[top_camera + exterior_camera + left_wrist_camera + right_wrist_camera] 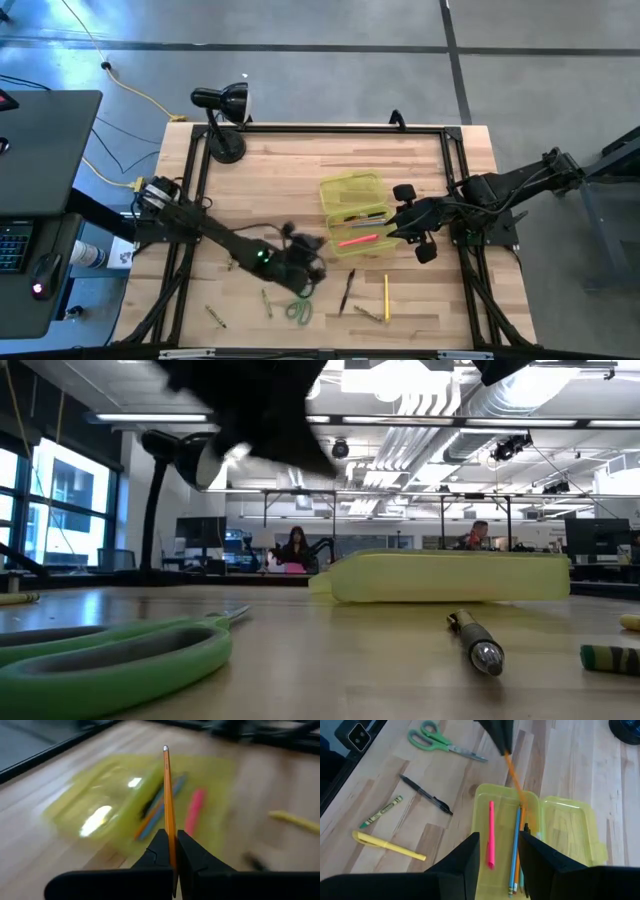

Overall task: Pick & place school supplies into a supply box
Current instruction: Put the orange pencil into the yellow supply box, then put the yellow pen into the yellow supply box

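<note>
The yellow-green supply box (352,212) lies open on the table with its lid (570,827) flat beside it. Inside are a pink marker (491,832) and blue and orange pencils (516,845). My left gripper (171,845) is shut on an orange pencil (168,795), above the table just near-left of the box. My right gripper (500,855) is open, its fingers high above the tray at the box's right end. On the table nearer me lie the green-handled scissors (298,310), a black pen (347,290), a yellow pen (387,297) and a green crayon (381,812). My left gripper pinches the orange pencil between its two fingers, gripping the shaft (171,840) well back from the free end (165,749). The pencil runs along the fingers and sticks out past their tips. It is lifted clear and slants down toward the box (516,777). My right gripper hangs above the box tray; its fingers do not touch the walls.
A black desk lamp (222,115) stands at the table's far left corner. Small pencil-like bits (215,316) (267,300) lie near the front left. A black frame rail (330,128) runs along the table's edges. Bare wood lies between the lamp and the box.
</note>
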Motion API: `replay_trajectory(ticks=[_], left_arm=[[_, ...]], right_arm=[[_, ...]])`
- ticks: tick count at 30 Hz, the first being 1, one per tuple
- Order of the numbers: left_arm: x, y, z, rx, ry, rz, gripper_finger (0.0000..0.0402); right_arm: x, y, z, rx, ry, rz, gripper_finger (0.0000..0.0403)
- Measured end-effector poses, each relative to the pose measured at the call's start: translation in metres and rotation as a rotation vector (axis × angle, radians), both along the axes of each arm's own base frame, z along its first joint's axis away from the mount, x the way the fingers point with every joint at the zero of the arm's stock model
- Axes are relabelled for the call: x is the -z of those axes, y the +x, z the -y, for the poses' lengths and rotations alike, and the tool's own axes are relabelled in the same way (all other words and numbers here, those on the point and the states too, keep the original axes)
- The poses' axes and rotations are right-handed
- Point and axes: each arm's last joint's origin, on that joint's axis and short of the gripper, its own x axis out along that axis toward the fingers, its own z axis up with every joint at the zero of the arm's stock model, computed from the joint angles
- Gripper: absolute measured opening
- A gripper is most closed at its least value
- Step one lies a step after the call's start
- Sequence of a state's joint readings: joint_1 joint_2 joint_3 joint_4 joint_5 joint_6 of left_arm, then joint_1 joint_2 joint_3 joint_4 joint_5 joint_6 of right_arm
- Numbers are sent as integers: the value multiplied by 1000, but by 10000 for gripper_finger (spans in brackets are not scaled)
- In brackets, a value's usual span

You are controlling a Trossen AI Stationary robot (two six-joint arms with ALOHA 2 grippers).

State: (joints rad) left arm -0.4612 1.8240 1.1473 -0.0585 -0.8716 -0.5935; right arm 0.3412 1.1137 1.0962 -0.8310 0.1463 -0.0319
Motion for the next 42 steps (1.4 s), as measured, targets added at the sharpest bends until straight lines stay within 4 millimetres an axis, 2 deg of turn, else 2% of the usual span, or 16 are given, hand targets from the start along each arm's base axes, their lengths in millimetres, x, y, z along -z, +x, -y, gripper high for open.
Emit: replay_trajectory(ticks=[3,6,10,13,17,22,25,33,38,42], left_arm=[[-25,22,-11,144,-27,-38,30],[-37,35,-31,199,-57,-65,30],[-35,41,-58,181,-90,-111,30],[-24,44,-69,164,-141,-152,30],[-1,52,-64,199,-181,-189,30],[17,58,-63,169,-187,-193,30],[16,63,-63,157,-182,-139,33],[28,65,-69,134,-205,-174,103],[31,65,-67,155,-219,-182,117],[26,63,-67,169,-229,-189,120]], right_arm=[[0,0,0,0,-1,-3,113],[2,-2,1,16,4,-32,113],[6,-8,3,69,21,-107,113],[8,-10,4,108,34,-144,113],[9,-11,4,125,43,-153,113],[8,-10,4,117,39,-145,113],[8,-10,4,117,44,-134,113],[7,-9,3,118,46,-130,113],[7,-9,3,124,51,-130,113],[7,-9,3,129,55,-130,113]])
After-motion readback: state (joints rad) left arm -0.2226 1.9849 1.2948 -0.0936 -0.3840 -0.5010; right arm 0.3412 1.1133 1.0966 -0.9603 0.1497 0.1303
